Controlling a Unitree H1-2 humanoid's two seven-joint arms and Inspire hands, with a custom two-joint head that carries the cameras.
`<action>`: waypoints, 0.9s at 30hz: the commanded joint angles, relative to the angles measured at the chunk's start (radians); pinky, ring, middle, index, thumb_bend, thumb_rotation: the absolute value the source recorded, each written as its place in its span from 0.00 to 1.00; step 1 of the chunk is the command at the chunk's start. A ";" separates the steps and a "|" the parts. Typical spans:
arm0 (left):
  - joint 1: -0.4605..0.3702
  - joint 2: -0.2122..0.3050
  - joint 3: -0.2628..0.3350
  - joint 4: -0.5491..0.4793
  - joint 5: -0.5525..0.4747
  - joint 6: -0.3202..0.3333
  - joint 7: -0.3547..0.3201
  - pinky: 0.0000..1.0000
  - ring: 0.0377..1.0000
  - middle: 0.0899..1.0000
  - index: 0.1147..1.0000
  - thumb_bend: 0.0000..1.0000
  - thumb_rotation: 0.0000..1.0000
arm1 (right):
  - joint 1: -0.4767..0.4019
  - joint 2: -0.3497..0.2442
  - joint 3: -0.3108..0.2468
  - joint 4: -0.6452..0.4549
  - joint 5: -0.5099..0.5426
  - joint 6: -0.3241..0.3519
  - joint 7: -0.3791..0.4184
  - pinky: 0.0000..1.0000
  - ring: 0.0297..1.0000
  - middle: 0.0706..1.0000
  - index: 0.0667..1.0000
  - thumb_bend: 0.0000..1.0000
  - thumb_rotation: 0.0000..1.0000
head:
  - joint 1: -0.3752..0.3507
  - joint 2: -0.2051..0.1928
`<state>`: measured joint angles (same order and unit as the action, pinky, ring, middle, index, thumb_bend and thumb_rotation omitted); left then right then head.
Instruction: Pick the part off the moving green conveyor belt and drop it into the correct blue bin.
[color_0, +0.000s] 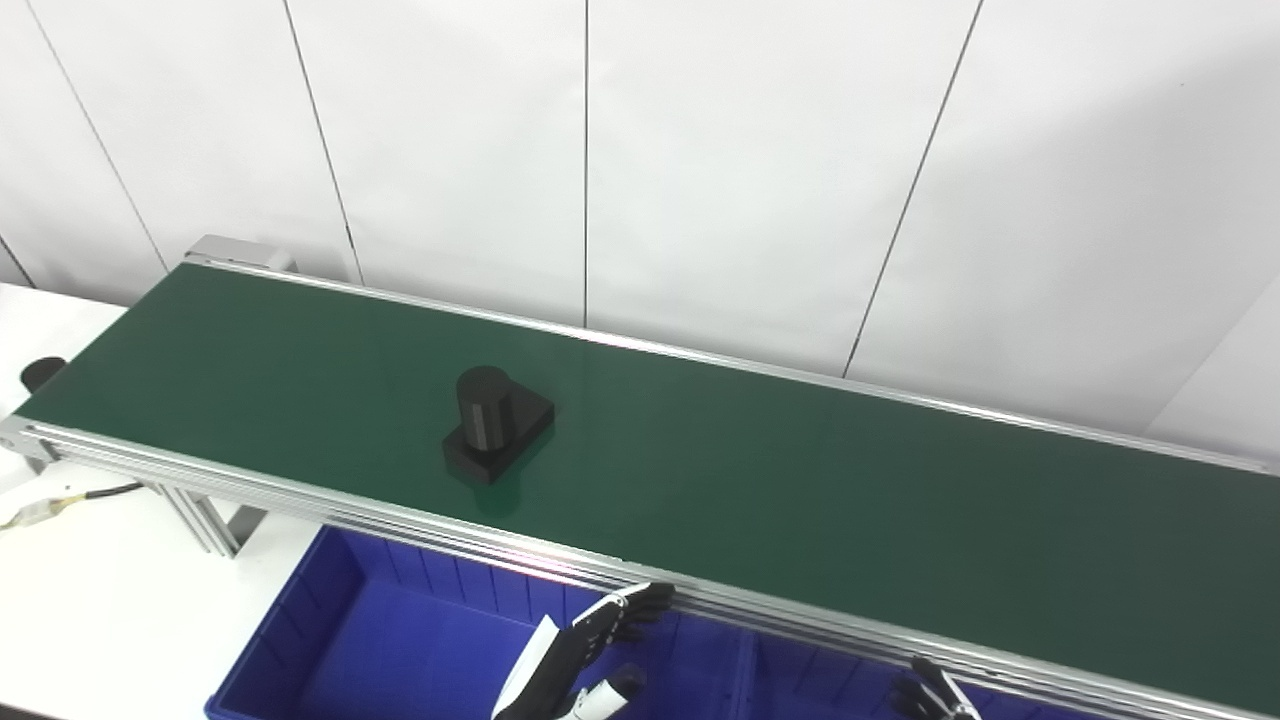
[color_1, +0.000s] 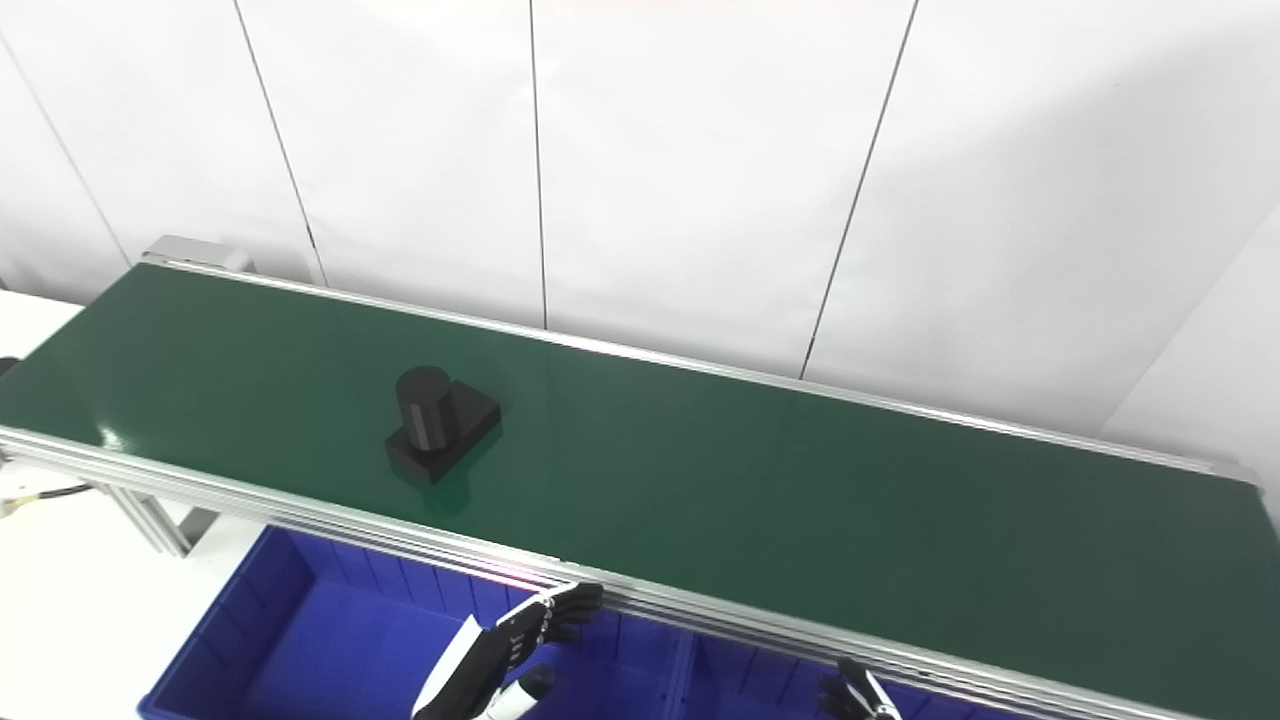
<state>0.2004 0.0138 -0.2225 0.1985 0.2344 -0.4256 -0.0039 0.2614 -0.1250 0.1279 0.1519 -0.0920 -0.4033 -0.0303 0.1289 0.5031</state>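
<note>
Pick not yet made. The black part (color_0: 497, 424) — a cylinder on a rectangular base — stands on the green conveyor belt (color_0: 800, 480), nearer its left end. Left hand (color_0: 590, 650) open, empty, over the blue bin (color_0: 300, 620) below the belt's near edge. Right hand (color_0: 935, 695) barely in view — state indeterminate. Grasp and drop outstanding.

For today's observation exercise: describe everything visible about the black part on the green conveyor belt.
The black part is matte, plastic-looking: a short upright cylinder on a flat rectangular base, turned diagonally to the belt edges. It rests on the green conveyor belt, left of centre, nearer the front rail. Only the belt touches it; neither hand is on it.
</note>
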 joint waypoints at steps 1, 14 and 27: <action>-0.021 -0.010 -0.010 -0.013 0.013 -0.043 0.017 0.78 0.81 0.81 0.80 0.75 0.98 | -0.010 -0.018 0.019 -0.052 -0.021 -0.067 -0.054 0.80 0.81 0.80 0.86 0.74 0.96 | -0.005 0.005; -0.007 -0.022 -0.002 -0.047 0.027 -0.027 0.029 0.81 0.83 0.82 0.80 0.73 1.00 | -0.047 -0.089 0.089 -0.289 -0.126 -0.067 -0.207 0.80 0.82 0.82 0.86 0.79 0.97 | -0.055 0.058; -0.020 -0.018 -0.011 -0.027 0.026 -0.043 0.043 0.84 0.85 0.84 0.84 0.76 1.00 | -0.155 -0.091 -0.004 -0.436 -0.177 0.070 -0.045 0.75 0.81 0.84 0.87 0.77 0.98 | -0.086 0.081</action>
<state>0.1976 -0.0022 -0.2305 0.1909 0.2696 -0.4262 0.0222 0.1339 -0.2111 0.1327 -0.2278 -0.2665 -0.3565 -0.0971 0.0430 0.5829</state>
